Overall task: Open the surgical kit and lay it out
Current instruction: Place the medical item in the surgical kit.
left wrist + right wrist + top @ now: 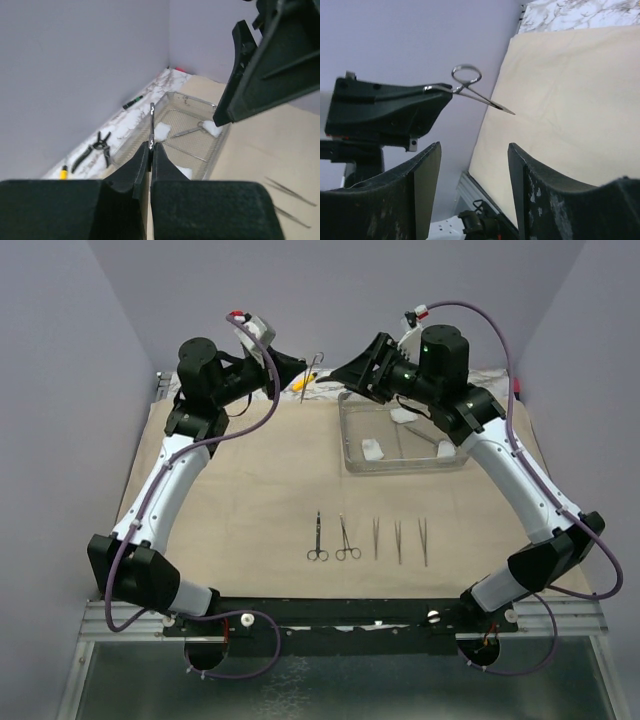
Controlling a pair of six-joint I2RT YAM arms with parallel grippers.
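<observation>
My left gripper (297, 371) is raised over the far edge of the beige cloth wrap (240, 470) and shut on a steel ring-handled clamp (315, 365). The clamp's thin steel stands up between the jaws in the left wrist view (151, 120). In the right wrist view its ring (466, 75) sticks out of the left gripper (390, 112). My right gripper (345, 370) is open and empty, facing the clamp a short way off. The clear tray (352, 455) holds three white gauze balls (372, 448) and one clamp (187, 131). Two clamps (317, 538) and three tweezers (398, 540) lie in a row on the cloth.
Black-handled pliers (100, 145), a yellow pen (63, 173) and a black marker (132, 102) lie on the marble strip behind the cloth, by the back wall. Grey walls close in the left, right and back sides.
</observation>
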